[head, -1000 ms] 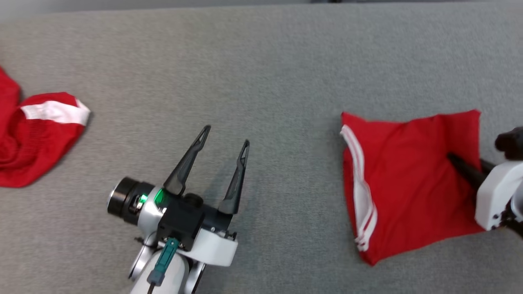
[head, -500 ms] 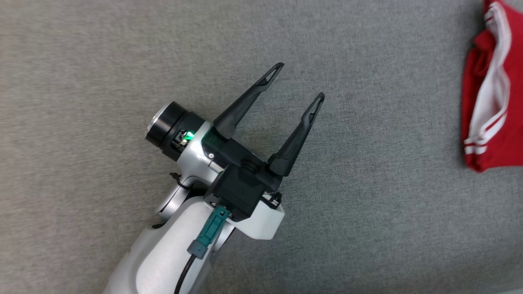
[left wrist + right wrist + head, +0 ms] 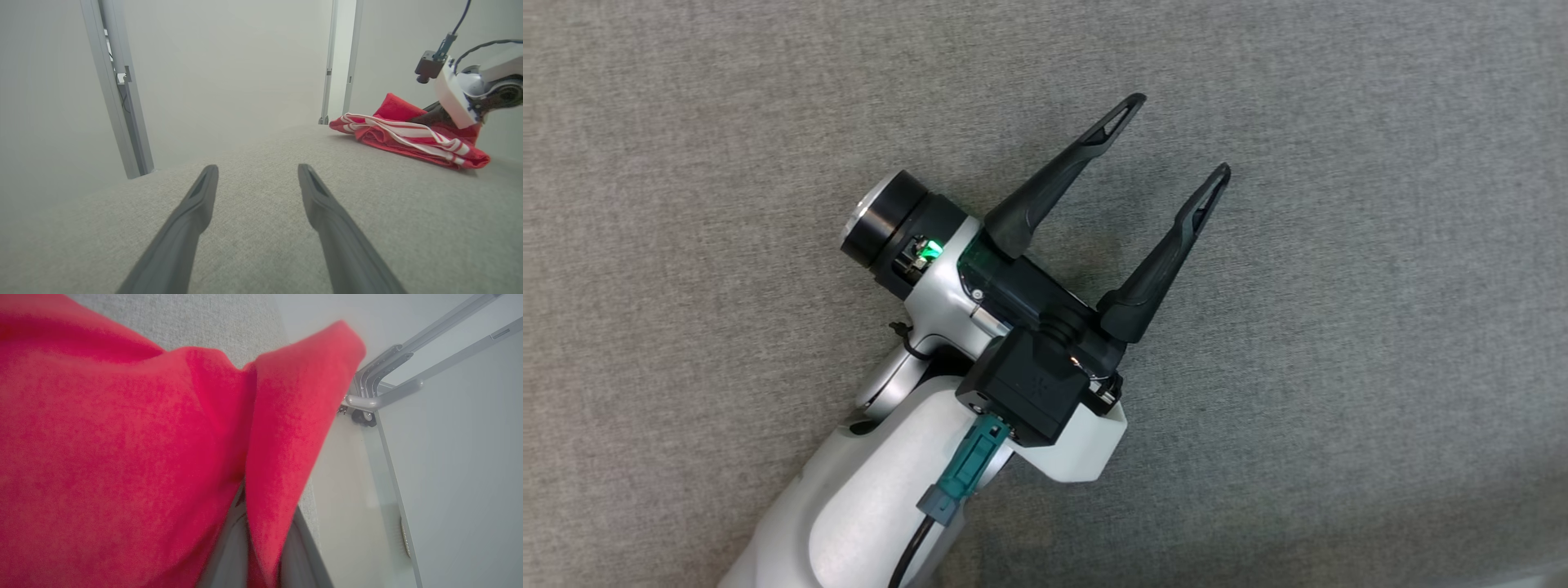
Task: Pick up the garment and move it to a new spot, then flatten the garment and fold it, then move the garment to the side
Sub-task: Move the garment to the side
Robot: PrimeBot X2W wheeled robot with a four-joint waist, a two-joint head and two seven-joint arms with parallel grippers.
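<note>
The red garment (image 3: 408, 134) with white stripes lies folded on the grey cloth-covered table (image 3: 253, 245), far right in the left wrist view. My right gripper (image 3: 429, 117) reaches into it from the right. In the right wrist view the red garment (image 3: 122, 457) hangs close over the lens, and a fold of it is pinched between the fingers of my right gripper (image 3: 261, 563). My left gripper (image 3: 1176, 137) hovers open over bare table in the head view, holding nothing. Its two fingers (image 3: 192, 216) point across the table, left of the garment.
Grey table fabric (image 3: 1380, 367) surrounds the left arm. Aluminium frame posts (image 3: 118, 90) stand beyond the table's far edge. In the right wrist view the table edge (image 3: 310, 506) drops off to a pale floor with a metal frame (image 3: 380, 384).
The head view has shifted and closed in on the left arm; the folded garment and the right arm slid out past its right edge. The left gripper stays open.
</note>
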